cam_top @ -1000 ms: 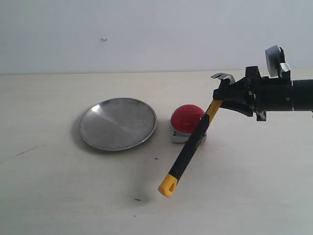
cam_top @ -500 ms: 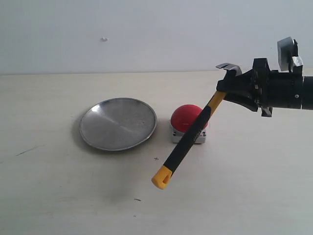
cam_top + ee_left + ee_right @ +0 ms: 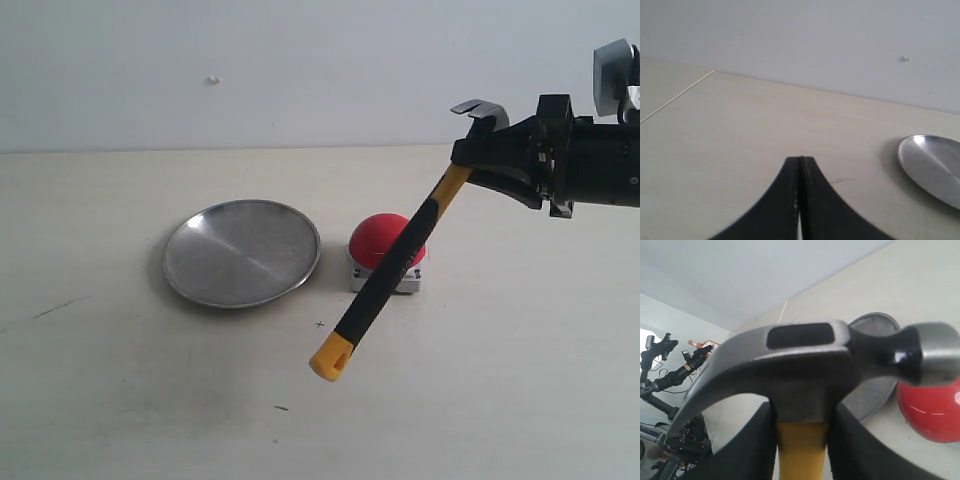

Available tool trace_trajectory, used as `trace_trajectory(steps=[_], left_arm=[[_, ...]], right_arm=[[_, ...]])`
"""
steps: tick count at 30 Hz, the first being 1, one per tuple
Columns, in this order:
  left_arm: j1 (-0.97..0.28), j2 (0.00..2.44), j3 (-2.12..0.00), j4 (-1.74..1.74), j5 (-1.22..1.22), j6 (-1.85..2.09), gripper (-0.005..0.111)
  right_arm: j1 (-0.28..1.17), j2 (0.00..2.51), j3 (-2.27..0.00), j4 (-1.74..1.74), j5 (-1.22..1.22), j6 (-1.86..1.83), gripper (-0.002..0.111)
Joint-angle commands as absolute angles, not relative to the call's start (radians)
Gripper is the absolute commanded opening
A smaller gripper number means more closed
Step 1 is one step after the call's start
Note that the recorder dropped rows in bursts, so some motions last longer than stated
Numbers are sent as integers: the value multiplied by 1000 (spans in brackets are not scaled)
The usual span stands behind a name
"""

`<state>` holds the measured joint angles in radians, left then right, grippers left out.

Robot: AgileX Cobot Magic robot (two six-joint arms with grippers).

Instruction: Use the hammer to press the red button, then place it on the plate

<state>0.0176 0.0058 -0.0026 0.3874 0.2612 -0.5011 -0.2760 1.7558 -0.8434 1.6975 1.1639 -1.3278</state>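
The dark head of the hammer (image 3: 810, 360) fills the view, its yellow neck pinched in the black hand (image 3: 801, 440); beyond sit the plate (image 3: 872, 397) and the red button (image 3: 932, 412) on the counter (image 3: 920, 285).

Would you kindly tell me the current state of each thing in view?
hammer: held off the table near its head, handle slanting down.
red button: on the table, hammer head clear of it.
plate: on the table, empty.
right gripper: shut on the hammer.
left gripper: shut, holding nothing.
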Motion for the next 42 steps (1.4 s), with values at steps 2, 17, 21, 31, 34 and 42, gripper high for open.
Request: trace_trajectory(steps=[2,17,21,31,34,42], left_arm=[[10,0,0,400,260,-497,0],[10,0,0,400,137,-511,0],[10,0,0,422,80,-497,0],[10,0,0,438,78,-497,0],[10,0,0,425,43,-525,0],[10,0,0,285,-166,-834,0]], right_arm=[[-278,1715,-842,1744,1221,-1339,0],[-278,1710,-842,1740,1221,-1350,0],[-278,1710,-842,1727,1221,-1350,0],[-278,1710,-842,1720,1221,-1350,0],[-278,1710,-842,1718,1221,-1350,0],[-278,1710,-842,1709,1221,-1359,0]])
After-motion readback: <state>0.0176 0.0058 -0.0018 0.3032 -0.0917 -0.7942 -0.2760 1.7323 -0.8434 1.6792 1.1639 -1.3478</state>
